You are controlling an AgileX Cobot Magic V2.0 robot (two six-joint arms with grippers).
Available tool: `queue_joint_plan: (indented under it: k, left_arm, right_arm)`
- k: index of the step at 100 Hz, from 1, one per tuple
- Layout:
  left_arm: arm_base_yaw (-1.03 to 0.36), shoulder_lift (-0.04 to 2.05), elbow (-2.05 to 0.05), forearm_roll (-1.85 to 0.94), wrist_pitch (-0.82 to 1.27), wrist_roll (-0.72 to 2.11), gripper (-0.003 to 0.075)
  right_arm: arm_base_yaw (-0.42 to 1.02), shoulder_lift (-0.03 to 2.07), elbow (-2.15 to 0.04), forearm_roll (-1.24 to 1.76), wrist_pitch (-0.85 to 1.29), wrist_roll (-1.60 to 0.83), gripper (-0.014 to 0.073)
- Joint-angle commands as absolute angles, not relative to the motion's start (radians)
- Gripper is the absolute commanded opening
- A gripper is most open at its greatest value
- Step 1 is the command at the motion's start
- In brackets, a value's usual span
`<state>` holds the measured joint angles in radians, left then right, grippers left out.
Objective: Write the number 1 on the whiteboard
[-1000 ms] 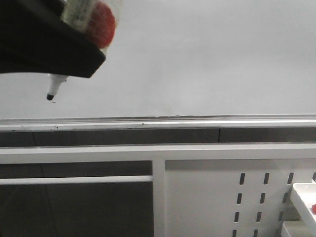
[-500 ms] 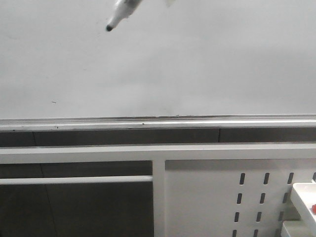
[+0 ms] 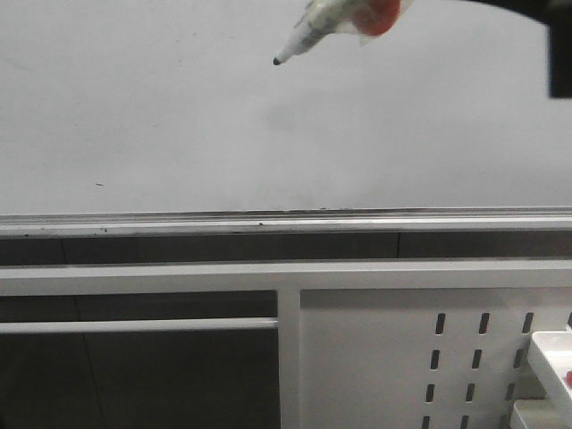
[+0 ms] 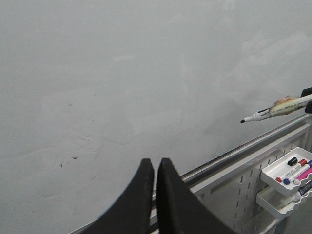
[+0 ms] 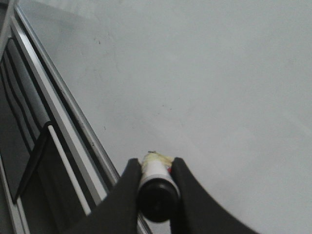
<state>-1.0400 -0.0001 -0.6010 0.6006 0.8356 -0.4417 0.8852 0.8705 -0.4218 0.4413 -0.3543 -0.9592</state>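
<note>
The whiteboard [image 3: 179, 125] fills the upper front view, with its silver rail [image 3: 286, 220] along the lower edge. No number 1 stroke shows on it, only a tiny dark speck [image 3: 98, 185] at lower left. My right gripper [image 5: 156, 168] is shut on a white marker [image 5: 156, 170] with a black end cap. In the front view the marker [image 3: 335, 20] hangs at the top centre, its black tip [image 3: 277, 61] pointing down-left in front of the board. My left gripper [image 4: 155, 163] is shut and empty, facing the board [image 4: 146, 73]. The marker [image 4: 278, 107] shows at that view's right.
Below the rail runs a white frame with a perforated slotted panel [image 3: 384, 357] at lower right. White trays [image 3: 550, 357] sit at the far right; the left wrist view shows several coloured markers in one of the trays [image 4: 287, 170].
The marker tip was low on the left by the speck, then rose to the top of the board. It now sits further right, at the top centre.
</note>
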Motion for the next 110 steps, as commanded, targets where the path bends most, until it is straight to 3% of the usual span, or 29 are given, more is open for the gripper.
queue_joint_plan:
  k: [1,110]
  left_arm:
    - [-1.037,0.016,-0.618,0.63,0.756,-0.454,-0.002]
    - [-1.037,0.016,-0.618,0.646,0.746,-0.454,-0.002]
  right_arm:
    - [0.883,0.901,-0.45,0.417,-0.533,-0.975,-0.0071]
    - [0.83,1.114,-0.47,0.464,-0.814,-1.011,-0.0071]
